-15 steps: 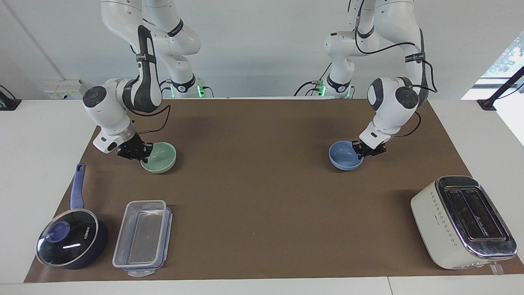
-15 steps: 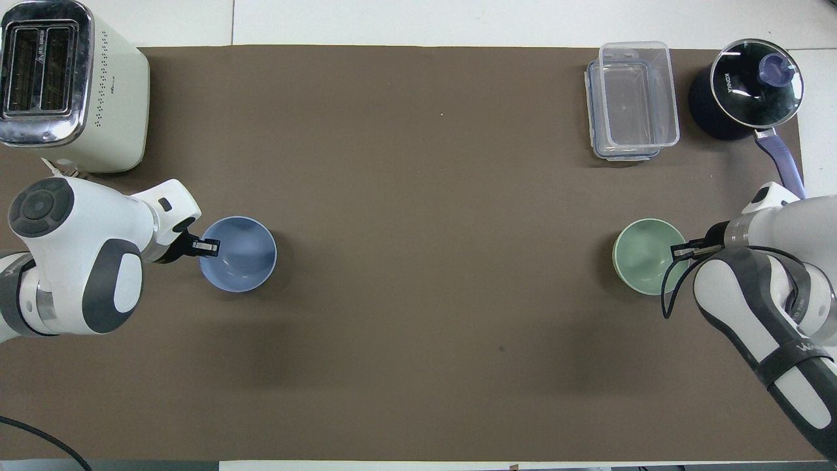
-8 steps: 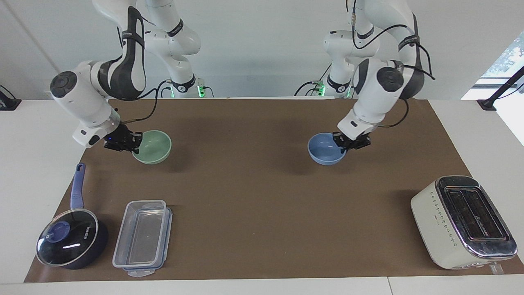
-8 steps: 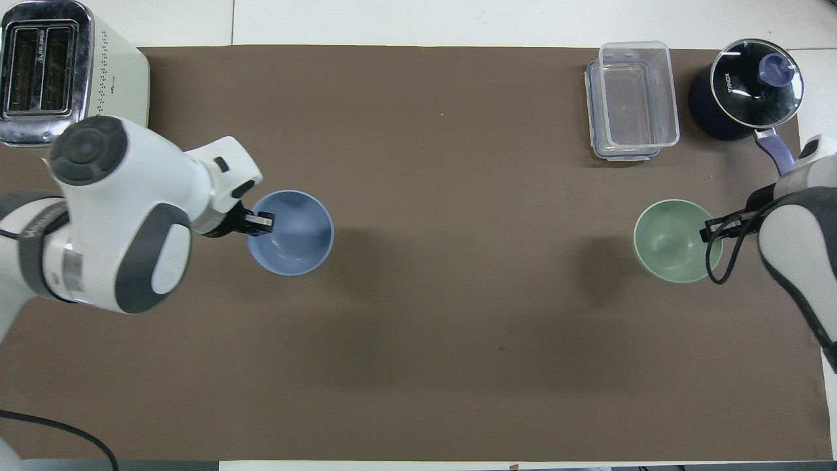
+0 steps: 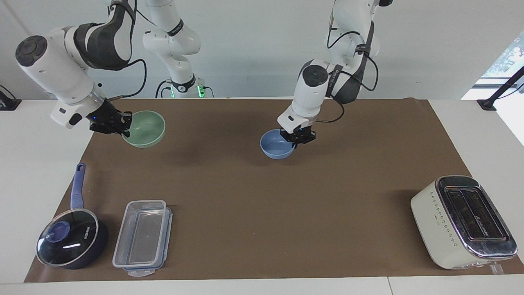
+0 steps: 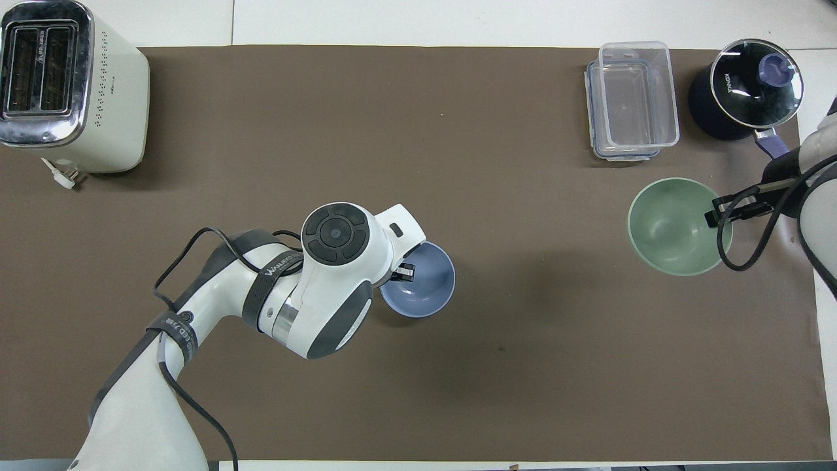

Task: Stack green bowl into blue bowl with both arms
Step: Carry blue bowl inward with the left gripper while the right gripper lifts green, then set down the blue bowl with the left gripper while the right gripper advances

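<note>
Roughly halfway: the left gripper [image 5: 297, 138] pinches the blue bowl [image 5: 276, 148] mid-frame, while the right gripper [image 5: 118, 124] pinches the green bowl [image 5: 144, 128], raised, upper left. Nesting green inside blue remains.

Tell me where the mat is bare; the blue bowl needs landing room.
Bare brown mat runs between the clear plastic container and cream toaster. It is crowded where the container sits beside the dark lidded saucepan.

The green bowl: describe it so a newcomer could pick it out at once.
Start at the brown mat and go to the right arm's end. There the right end effector grips the rim of the green bowl, lifted off the mat. It is pale mint; its twin, the blue bowl, is mid-mat.
</note>
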`<state>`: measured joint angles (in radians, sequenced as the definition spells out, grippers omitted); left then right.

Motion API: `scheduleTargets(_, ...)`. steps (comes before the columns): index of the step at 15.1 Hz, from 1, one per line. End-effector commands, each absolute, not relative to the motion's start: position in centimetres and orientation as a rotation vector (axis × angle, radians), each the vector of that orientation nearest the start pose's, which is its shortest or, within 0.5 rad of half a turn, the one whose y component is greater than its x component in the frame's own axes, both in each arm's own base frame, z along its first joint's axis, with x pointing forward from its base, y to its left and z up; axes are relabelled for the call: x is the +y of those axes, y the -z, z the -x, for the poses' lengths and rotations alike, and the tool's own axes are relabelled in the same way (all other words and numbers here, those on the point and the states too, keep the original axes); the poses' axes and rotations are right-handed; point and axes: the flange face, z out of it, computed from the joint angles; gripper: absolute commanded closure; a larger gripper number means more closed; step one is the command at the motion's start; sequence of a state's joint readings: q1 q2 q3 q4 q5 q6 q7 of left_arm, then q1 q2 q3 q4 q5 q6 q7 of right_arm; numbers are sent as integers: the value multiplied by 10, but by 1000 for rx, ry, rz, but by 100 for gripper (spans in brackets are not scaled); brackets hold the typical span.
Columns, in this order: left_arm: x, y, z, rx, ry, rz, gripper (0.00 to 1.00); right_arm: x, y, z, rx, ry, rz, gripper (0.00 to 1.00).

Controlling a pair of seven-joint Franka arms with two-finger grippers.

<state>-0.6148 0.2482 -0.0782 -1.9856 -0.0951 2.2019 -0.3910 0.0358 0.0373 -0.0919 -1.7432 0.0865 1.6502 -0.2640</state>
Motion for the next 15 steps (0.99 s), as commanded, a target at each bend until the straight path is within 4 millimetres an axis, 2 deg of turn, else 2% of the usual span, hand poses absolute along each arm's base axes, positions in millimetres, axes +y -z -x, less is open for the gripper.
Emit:
scheduleTargets(1,-385,-326,-471,348,-141,3210,100,-24,-535,-560,-256,-178,3028,100)
scheduleTargets(4,-381,-325,-473,344,-147,3210,100,-3,-536,-563,-207,-161,3041,100)
scheduleTargets(5,-383,-325,-472,336,-148,3210,16,-1,-536,-563,-195,-160,3043,100)
scheduleTargets(6,-382,-330,-472,337,-144,3213,0,0,-536,-563,-176,-161,3045,100)
scheduleTargets(8,-374,-361,-468,346,-156,3211,0,5,-536,-563,-176,-161,3044,100)
scheduleTargets(10,-353,-394,-472,293,-166,3228,0,11,-536,-563,-153,-161,3032,100)
scheduleTargets(11,-340,-416,-474,253,-168,3251,0,25,-536,-563,-131,-157,3032,100)
scheduleTargets(13,-292,-458,-491,153,-142,3274,0,69,-538,-563,-65,-119,3040,100)
scheduleTargets(15,-232,-494,-506,125,-128,3283,0,125,-536,-560,73,-75,3039,100)
